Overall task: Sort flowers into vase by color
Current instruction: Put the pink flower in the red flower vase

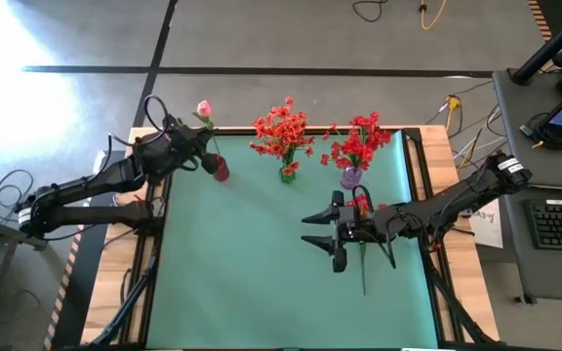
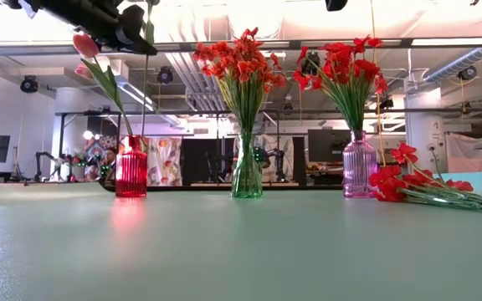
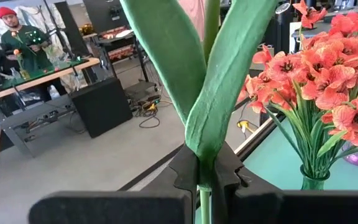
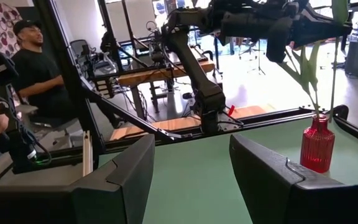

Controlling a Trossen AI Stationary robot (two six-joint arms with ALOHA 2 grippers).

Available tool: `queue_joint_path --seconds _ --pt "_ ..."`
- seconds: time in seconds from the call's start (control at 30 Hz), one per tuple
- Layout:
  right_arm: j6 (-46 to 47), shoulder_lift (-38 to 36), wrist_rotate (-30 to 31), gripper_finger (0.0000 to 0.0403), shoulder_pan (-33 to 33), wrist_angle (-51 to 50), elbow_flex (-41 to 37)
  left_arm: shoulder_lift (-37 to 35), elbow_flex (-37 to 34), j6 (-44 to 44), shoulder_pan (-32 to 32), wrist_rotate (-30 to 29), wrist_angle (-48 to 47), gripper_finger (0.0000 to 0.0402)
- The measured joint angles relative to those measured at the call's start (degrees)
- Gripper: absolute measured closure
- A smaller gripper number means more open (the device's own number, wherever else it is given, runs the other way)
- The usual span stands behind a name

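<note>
Green mat (image 1: 261, 273) over a wooden table, workshop benches and seated people beyond. Left gripper (image 3: 207, 177) clamped on pink tulip stem (image 3: 213, 124) above red vase (image 2: 131, 167). Right gripper (image 1: 338, 234) spread wide, over loose red flowers (image 2: 417, 186) lying near purple vase (image 2: 360, 165).

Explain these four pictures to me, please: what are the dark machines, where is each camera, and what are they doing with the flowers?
Two dark robot arms work at a green table. One picture looks straight down, one sits at table height, and one rides on each wrist. Three vases stand in a row: a red vase, a green vase of orange-red flowers, and a purple vase of red flowers. More red flowers lie loose on the table. The left gripper pinches a pink tulip's stem over the red vase. The right gripper hangs open beside the loose flowers, holding nothing.
</note>
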Motion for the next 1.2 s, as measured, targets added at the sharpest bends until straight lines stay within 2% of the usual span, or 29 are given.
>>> queue_joint_path --seconds 0.6,1.2 --pt "0.0 0.0 1.3 0.0202 0.0 0.0 0.0 -5.8 0.0 0.0 0.0 -1.9 -1.8 0.0401" --pt "-0.2 0.0 2.6 0.0202 0.0 0.0 0.0 -3.8 0.0 -4.4 0.0 -2.7 -4.7 0.0401"
